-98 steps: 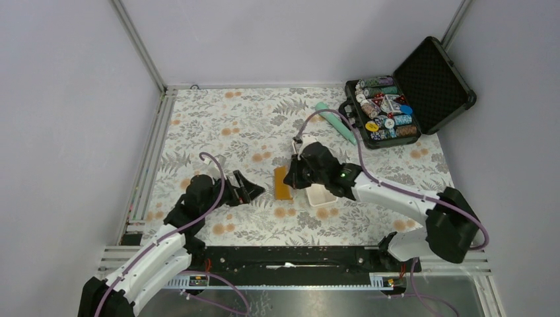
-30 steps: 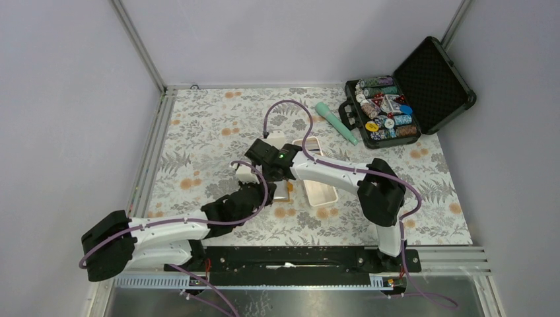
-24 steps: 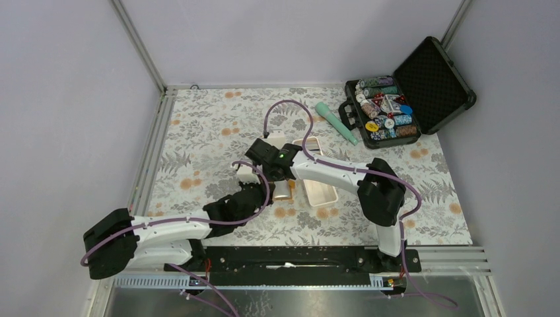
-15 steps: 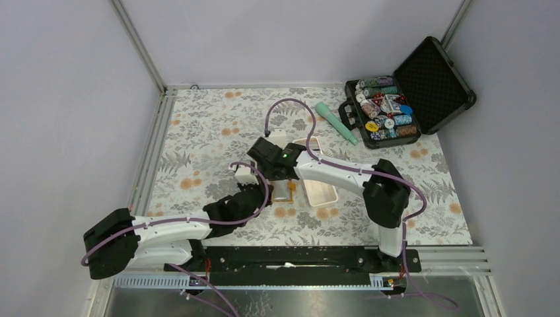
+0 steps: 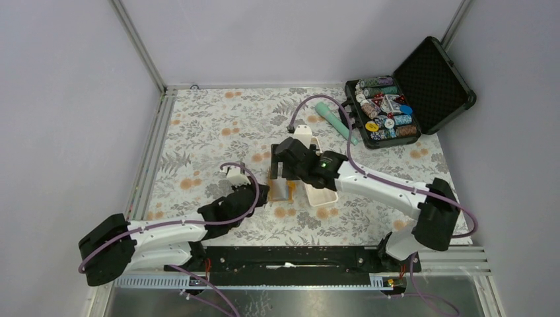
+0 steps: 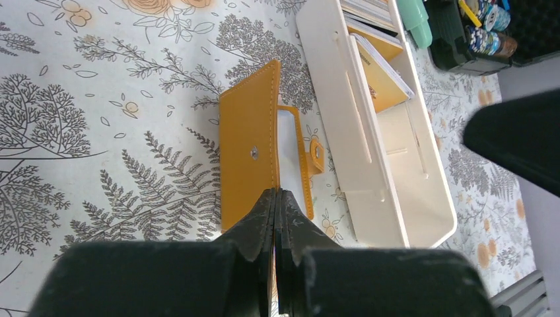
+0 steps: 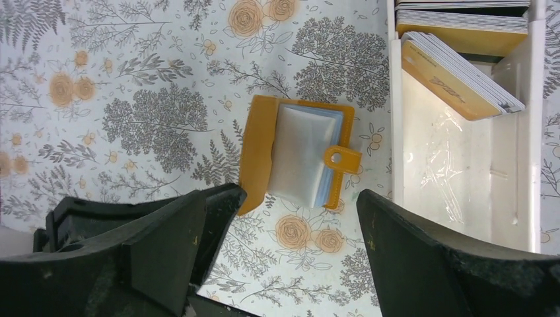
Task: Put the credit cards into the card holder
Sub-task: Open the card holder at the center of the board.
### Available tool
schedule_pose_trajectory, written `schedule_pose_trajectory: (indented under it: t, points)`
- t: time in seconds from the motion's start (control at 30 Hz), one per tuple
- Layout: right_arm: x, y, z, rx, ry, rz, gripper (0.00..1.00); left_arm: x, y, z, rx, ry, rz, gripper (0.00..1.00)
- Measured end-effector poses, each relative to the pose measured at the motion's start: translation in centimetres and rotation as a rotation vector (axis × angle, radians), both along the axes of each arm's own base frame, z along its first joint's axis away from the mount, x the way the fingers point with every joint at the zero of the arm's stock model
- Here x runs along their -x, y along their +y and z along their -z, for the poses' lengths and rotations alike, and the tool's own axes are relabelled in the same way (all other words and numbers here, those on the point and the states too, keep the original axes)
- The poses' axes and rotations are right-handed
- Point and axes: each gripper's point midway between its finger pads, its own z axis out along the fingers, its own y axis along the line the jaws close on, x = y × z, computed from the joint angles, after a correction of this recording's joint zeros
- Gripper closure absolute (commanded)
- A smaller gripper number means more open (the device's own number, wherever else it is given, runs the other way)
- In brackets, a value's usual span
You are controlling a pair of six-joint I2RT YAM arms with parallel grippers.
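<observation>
Card holder [image 6: 247, 152] edge hidden; left gripper [image 6: 275, 198] — pinching.

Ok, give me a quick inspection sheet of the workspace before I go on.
Surface: floral cloth, lying flat.
Job's things: holder open beside tray; cards stacked in tray.
Clutter: open chip case, teal cylinder.
Grippers: left gripper jaws shut at holder's edge; right gripper jaws open above holder, empty.
Cables: purple cables loop off both arms.
Surroundings: grey walls, metal frame.
</observation>
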Motion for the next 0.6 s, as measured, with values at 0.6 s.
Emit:
schedule_pose_trajectory:
  t: [0.6]
  points:
    - [2.8, -3.5, -1.7, -0.188, -0.146, -0.09, 0.15, -0.3, 2.9, 2.5, 0.08, 0.098, 0.007, 1.0]
